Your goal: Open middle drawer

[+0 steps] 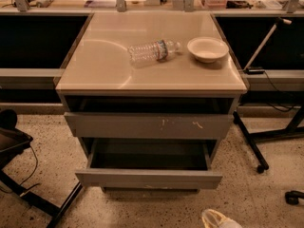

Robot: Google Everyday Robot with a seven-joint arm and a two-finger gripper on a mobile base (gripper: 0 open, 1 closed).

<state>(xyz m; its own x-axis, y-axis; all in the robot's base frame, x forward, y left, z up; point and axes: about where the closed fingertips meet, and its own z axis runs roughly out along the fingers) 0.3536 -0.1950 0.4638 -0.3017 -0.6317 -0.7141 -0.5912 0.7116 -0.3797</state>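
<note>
The middle drawer [148, 178] is a wide, shallow grey drawer with a plain flat front. It stands pulled out from the cabinet, and its empty grey box interior [149, 156] is open to view. Small pale chips show along its lower edge. Above it sits a taller grey front [148, 126] with white scratch marks, almost flush with the cabinet. My gripper [216, 220] shows only as a pale tip at the bottom edge. It is below and right of the drawer front and apart from it.
A clear plastic bottle [153, 51] lies on its side on the beige cabinet top [99, 65], next to a white bowl [207, 49]. A black wheeled stand [254, 151] is on the right and black equipment [14, 146] on the left. The floor is speckled.
</note>
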